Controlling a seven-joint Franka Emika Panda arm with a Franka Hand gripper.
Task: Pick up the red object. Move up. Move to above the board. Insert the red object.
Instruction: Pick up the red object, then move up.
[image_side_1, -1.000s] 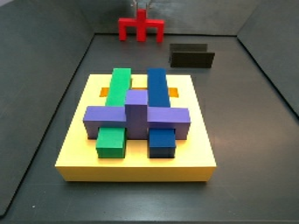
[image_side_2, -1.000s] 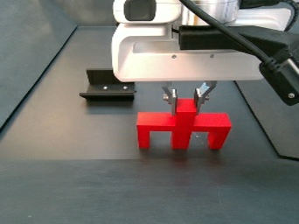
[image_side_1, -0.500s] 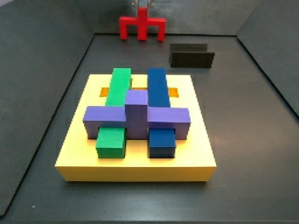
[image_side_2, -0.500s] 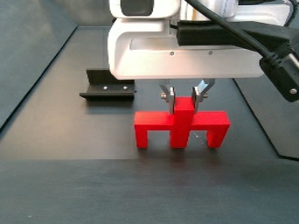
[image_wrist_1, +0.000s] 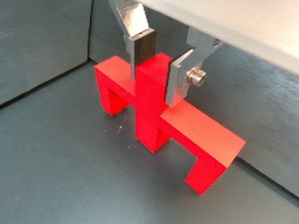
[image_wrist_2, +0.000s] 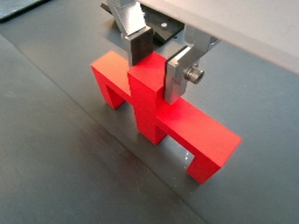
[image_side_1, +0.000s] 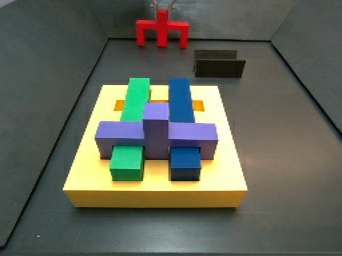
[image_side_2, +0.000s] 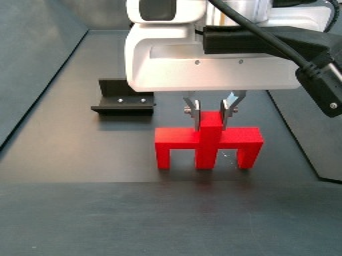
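Observation:
The red object (image_wrist_1: 193, 131) stands on the dark floor, legs down and post up, and shows in both wrist views (image_wrist_2: 197, 133) and both side views (image_side_2: 207, 147). In a side view it is at the far end (image_side_1: 160, 33), beyond the board (image_side_1: 154, 190). The board is a yellow slab with orange slots bearing purple, green and blue blocks. My gripper (image_wrist_1: 160, 74) comes down over the red object, and its fingers press both sides of the central post (image_wrist_2: 159, 72). It shows in both side views (image_side_2: 211, 108) (image_side_1: 162, 10).
The dark fixture (image_side_1: 221, 65) stands on the floor to the right of the red object, between it and the board's far right corner. It also shows in a side view (image_side_2: 120, 98). Grey walls enclose the floor.
Hardly anything differs. My gripper stays closed around the red object's post, with at most a slight shift.

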